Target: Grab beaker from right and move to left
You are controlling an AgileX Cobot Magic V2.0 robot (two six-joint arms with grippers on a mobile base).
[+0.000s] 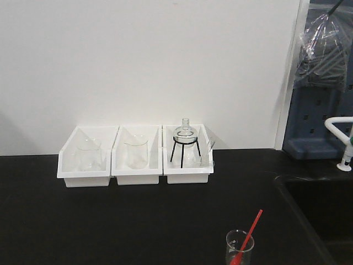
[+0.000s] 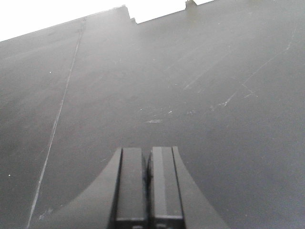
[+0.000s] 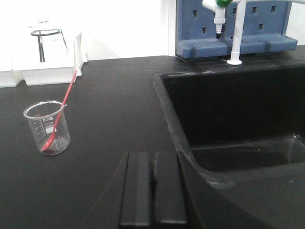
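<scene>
While nothing is yet gripped, worth weighing the risks. Beaker (image 3: 47, 127) standing upright on the black bench (image 3: 109, 119), left of and ahead of the right gripper (image 3: 153, 191), well apart from it, near the front edge in the front view (image 1: 239, 247). Red stick (image 3: 61, 109) leaning inside, top end jutting up and out over the rim toward the far right. Right gripper fingers (image 3: 138, 188) pressed together, nothing between them; left gripper (image 2: 147, 183) likewise closed tight, empty, hovering over bare bench.

Likely trouble:
- Approaching with fingers closed would shove the glass rather than straddle it; must open wide first.
- Clipping the stick on the way in could lever the light beaker over, or flick the stick out.
- Smooth, clear glass probably slippery; squeezing too high near the rim, or too lightly, may let it slide or tilt.
- Sink (image 3: 238, 119) lying just right of the gripper, its edge close; a sideways knock that way could send the glass in.
- Carrying leftward too low risks dragging across the bench; three white bins (image 1: 136, 160) with other glassware and a flask on a black tripod (image 1: 185, 144) sitting at the back, far enough away to matter little unless the path swings deep.
- Tilting during the carry could drop the stick.
</scene>
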